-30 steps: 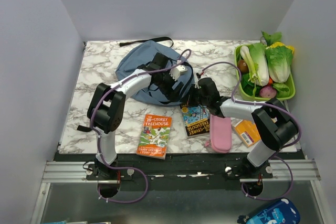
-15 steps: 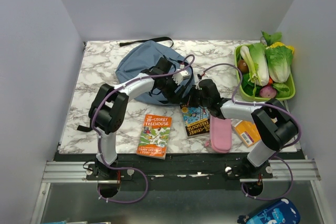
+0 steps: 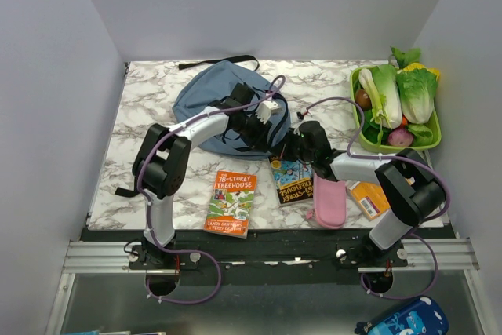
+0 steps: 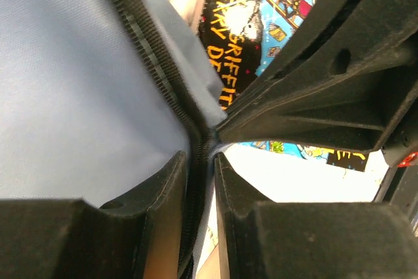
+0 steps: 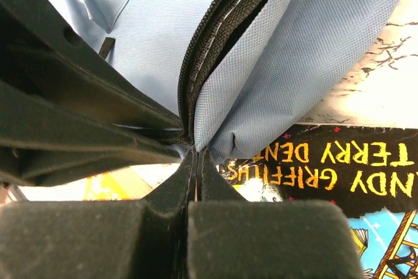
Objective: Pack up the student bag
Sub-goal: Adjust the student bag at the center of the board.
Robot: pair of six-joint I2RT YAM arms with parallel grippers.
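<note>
Opening the zip [image 5: 215,24] looks like the step in hand, since nothing is packed yet.

The soft dusty-blue fabric student bag [image 3: 208,96] lies flat on the marbled table [image 3: 149,107], at about 11 o'clock from the table's centre.

Left gripper [image 4: 201,161]: jaws narrow, one either side of the zip seam, with fabric filling the gap. I read this as a pinch on the bag.

Right gripper [image 5: 196,161]: jaws pressed together, tips on the fabric corner where the zip ends. The hold looks thin.

The two sets of tips almost meet at the bag's 4 o'clock corner, above a black paperback with yellow lettering [image 3: 292,178].

Doing it well:
- Keep one pinch as a fixed anchor.
- Draw the other along the zip line, not across it.
- Stay low, so the bag does not lift or drag onto the paperback.
- Re-grip deeper if the fabric slips.

Orientation, as judged: the long axis runs roughly from 10 to 4 o'clock. The black straps [image 3: 220,61] point to 12, and the zip corner points to 4.
</note>
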